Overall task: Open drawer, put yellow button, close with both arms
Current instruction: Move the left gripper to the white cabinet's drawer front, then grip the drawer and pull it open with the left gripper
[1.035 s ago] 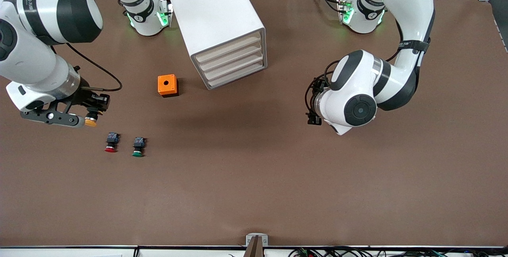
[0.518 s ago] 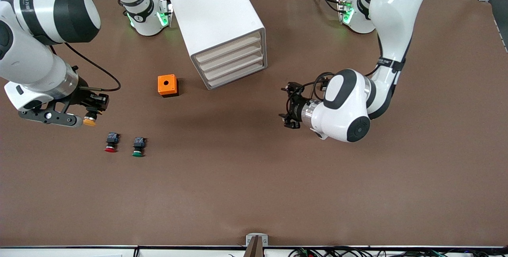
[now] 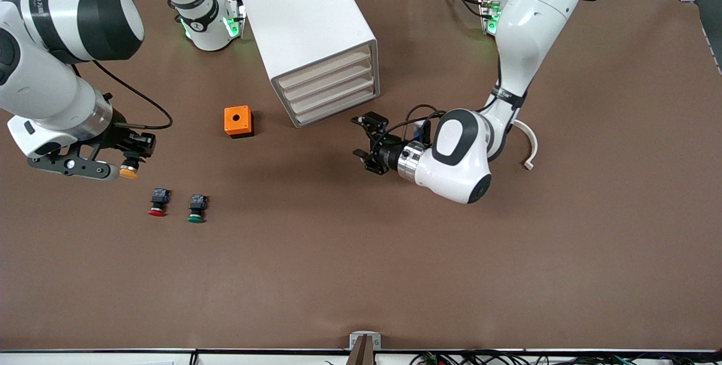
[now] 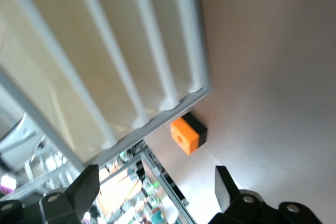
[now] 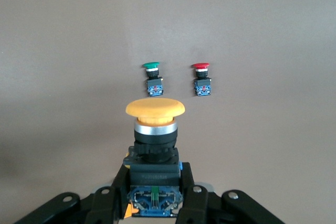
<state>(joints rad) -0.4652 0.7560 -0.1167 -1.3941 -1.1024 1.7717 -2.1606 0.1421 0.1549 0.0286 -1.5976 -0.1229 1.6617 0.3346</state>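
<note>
Four drawers (image 3: 330, 89) shut; yellow button's (image 5: 155, 109) body half-hidden by jaws.

A brown worktop (image 3: 361, 275) carried everything. A white cabinet (image 3: 307, 26) of four drawers stood on it between the two arm bases (image 3: 211, 23), which were also mounted on it. An orange box (image 3: 238, 121) with a round hole in its top sat beside the cabinet, toward the right arm's end. Nearer the front camera than the box, a red-capped button (image 3: 158, 202) and a green-capped button (image 3: 196, 209) lay just beside each other. A curved white piece (image 3: 529, 149) lay toward the left arm's end.
</note>
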